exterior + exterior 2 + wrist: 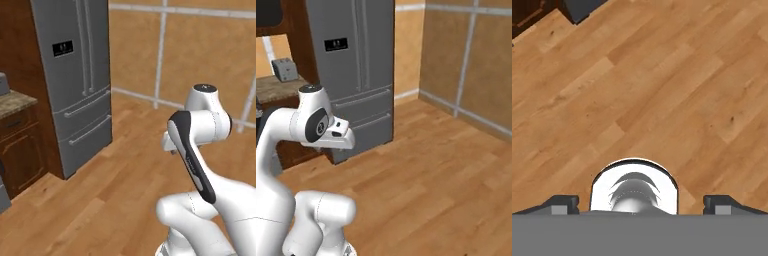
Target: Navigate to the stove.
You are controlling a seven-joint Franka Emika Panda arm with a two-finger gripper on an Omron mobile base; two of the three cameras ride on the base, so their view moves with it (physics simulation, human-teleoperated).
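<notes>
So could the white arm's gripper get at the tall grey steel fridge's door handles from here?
Probably not. The gripper points down at bare wooden floor, and open floor separates the base from the grey steel fridge; nothing blocks driving closer.

Wooden plank floor [115, 200] under steel fridge [80, 75] and brown cabinets [20, 150].
</notes>
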